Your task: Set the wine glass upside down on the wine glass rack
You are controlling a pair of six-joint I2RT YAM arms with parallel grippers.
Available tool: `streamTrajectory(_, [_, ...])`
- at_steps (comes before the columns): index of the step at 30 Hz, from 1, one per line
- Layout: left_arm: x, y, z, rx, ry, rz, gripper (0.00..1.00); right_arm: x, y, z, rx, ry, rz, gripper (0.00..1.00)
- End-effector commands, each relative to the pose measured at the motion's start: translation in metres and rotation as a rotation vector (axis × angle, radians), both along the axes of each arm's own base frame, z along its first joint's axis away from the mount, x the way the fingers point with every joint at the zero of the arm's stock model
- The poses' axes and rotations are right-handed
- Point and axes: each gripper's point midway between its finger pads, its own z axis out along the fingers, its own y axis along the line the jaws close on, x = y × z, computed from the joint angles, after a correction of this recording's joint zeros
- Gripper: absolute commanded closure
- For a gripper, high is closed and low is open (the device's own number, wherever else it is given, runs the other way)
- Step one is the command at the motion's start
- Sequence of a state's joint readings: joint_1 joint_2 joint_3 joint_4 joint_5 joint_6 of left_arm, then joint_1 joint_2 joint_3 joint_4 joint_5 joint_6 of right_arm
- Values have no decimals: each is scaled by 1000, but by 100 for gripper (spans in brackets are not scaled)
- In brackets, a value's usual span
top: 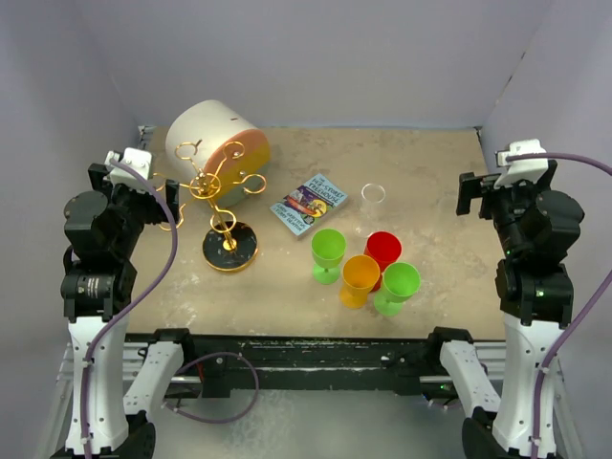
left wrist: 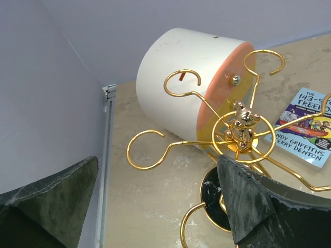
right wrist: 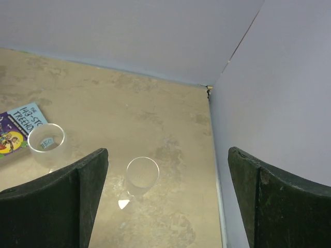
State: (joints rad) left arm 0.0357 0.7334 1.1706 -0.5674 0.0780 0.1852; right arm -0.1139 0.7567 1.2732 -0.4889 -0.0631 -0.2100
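Observation:
The gold wire wine glass rack [top: 223, 196] stands upright on its round black base [top: 229, 248] at the left of the table. In the left wrist view its ring-ended arms [left wrist: 240, 129] spread just ahead of my fingers. A clear wine glass [top: 373, 193] stands upright right of the book, and shows in the right wrist view [right wrist: 46, 142]. A second clear glass [right wrist: 141, 175] stands nearer the right wall. My left gripper [top: 163, 199] [left wrist: 158, 170] is open and empty beside the rack. My right gripper [top: 475, 196] [right wrist: 168, 155] is open and empty, raised at the right edge.
A big white cylinder [top: 215, 142] lies on its side behind the rack. A book [top: 308, 204] lies mid-table. Two green cups [top: 328, 251] [top: 400, 283], a red one [top: 382, 249] and an orange one [top: 360, 275] stand clustered in front. Walls enclose the back and both sides.

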Motion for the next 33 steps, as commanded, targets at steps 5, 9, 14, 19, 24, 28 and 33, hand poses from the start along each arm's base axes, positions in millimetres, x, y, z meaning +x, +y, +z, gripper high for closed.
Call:
streamTrajectory(5, [-4,5,26,20,-68,21,1,-5,2,12,-24,-38,17,0])
streamTrajectory(9, [-4,5,26,13,-71,23,1,-5,1,12,-24,-38,14,0])
streamTrajectory(14, [-5,5,30,4,-79,24,1,-7,-1,15,-26,-45,3,0])
streamTrajectory(19, [-9,-8,34,21,-68,-58,1,-10,1,22,-45,-46,18,0])
streamTrajectory(24, [-14,-31,34,57,-7,-208,1,-7,21,24,-72,4,147,0])
streamTrajectory(28, [-22,-46,29,102,61,-325,1,0,42,27,-78,36,282,0])
streamTrajectory(33, [-17,-59,22,93,169,-426,1,6,60,22,-69,60,398,0])
